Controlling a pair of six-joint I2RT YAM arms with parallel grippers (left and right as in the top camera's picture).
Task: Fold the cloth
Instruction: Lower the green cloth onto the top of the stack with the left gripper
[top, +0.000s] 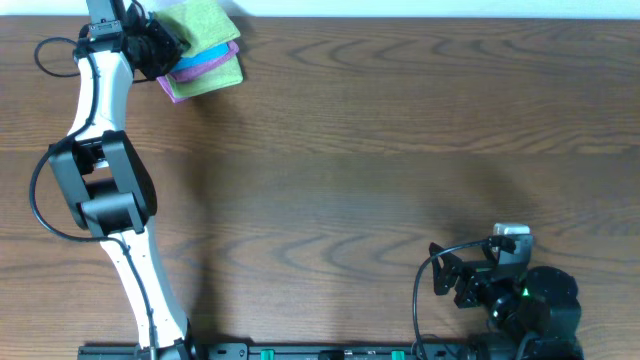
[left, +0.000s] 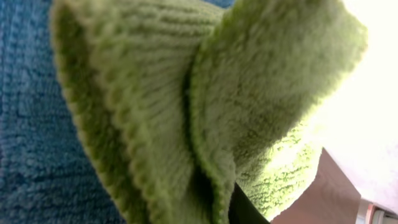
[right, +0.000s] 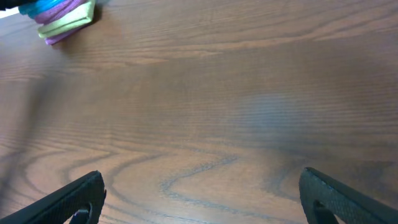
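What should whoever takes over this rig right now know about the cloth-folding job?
Left hand: appears shut on an edge of the green cloth, bunching it up.
Right hand: open, holding nothing, over the table far from the stack.
Green cloth: top of the stack at the far left corner, over the blue cloth and purple cloth.
Done: the grasp, apparently.
Left: pull the green cloth off the stack, spread it, fold it.

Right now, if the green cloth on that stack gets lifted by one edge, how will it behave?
Probably floppy: the cloth bunches into soft folds in the left wrist view. Likely light, as thin fluffy knit. Its fuzzy pile may cling to and drag the blue cloth beneath it.
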